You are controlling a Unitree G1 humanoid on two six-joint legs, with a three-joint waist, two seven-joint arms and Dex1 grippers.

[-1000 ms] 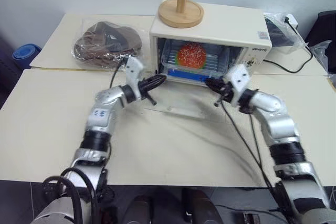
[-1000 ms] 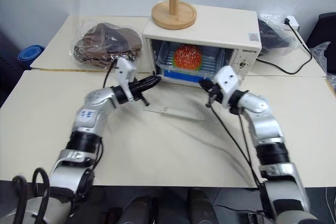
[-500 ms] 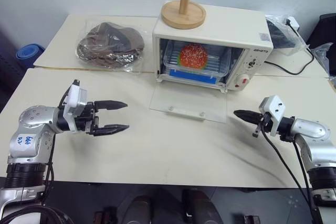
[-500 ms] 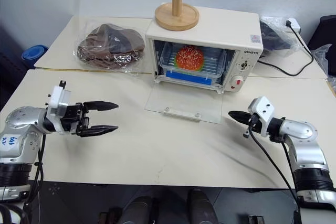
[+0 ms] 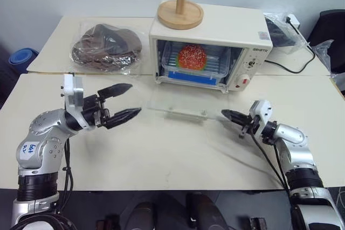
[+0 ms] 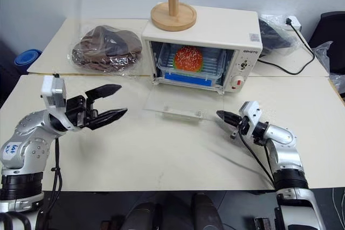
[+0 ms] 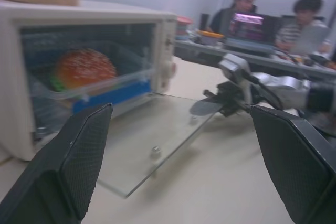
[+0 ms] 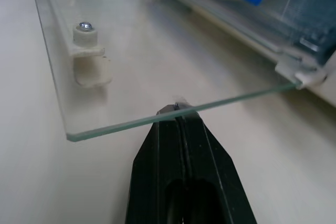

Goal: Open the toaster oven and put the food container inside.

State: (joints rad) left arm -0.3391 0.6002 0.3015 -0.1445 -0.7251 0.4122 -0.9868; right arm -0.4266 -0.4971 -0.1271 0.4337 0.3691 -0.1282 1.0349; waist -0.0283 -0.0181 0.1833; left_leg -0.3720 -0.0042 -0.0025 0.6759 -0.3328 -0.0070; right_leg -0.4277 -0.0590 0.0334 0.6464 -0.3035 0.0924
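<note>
While our left fingers [image 5: 123, 87] stand wide apart and hold nothing, our right fingers [image 8: 176, 129] are pressed together into one point, also with nothing between them. The left gripper [image 5: 122, 102] hangs above the bench [image 5: 161, 154], well to the left of the oven door, and it points toward the oven. The right gripper [image 5: 229, 115] is low over the bench, and its tip is just at the right front corner of the glass door [image 5: 180, 104]; we cannot tell if it touches the edge or only sits under it.

The door lies open and nearly flat in front of the toaster oven [image 5: 215, 30]. The food container [image 5: 194, 63] with the burger is already inside, on the rack, and its blue strip faces the opening. A wooden stand [image 5: 180, 12] sits on top of the oven, and a clear bag of brown items [image 5: 105, 49] lies on the bench to the left.

We judge that the container is in place but the task is not yet done. What remains, it seems, is to close the door with the right gripper.
</note>
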